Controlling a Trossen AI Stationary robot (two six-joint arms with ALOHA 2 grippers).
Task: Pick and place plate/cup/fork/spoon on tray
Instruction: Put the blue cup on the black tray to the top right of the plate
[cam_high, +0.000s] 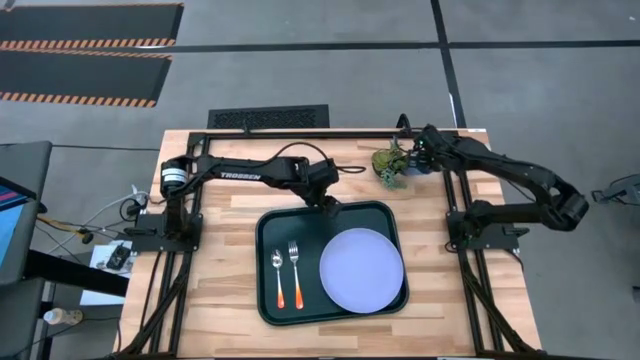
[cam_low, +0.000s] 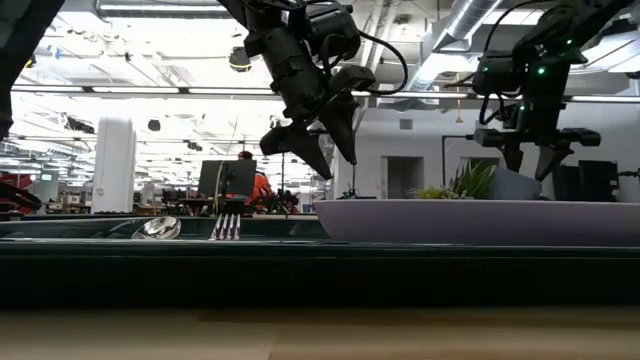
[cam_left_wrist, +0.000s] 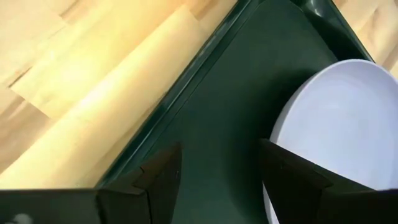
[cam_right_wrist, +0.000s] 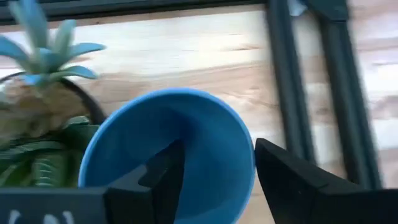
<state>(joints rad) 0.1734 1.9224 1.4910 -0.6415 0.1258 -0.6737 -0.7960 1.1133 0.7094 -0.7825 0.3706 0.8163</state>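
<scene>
**A:** What is on the tabletop?

**B:** A pale wooden tabletop seen from above, with a dark green tray near its middle. On the tray, the lavender-blue plate lies flat in the right half. The spoon and the fork lie side by side in the left half, orange handles pointing toward the front edge, close together but not touching.

**A:** And the cup?

**B:** The blue cup is off the tray, on the tabletop beyond its far right corner, just beside a small potted plant. It is tilted with its open mouth showing.

**A:** Where are the two arms?

**B:** The left claw hangs over the tray's far edge, above bare tray floor next to the plate's rim. Its fingers are spread apart and hold nothing. The right claw is at the cup. In its wrist view the fingers are spread, one showing over the cup's open mouth and one outside the wall; I cannot tell whether either touches it.
</scene>
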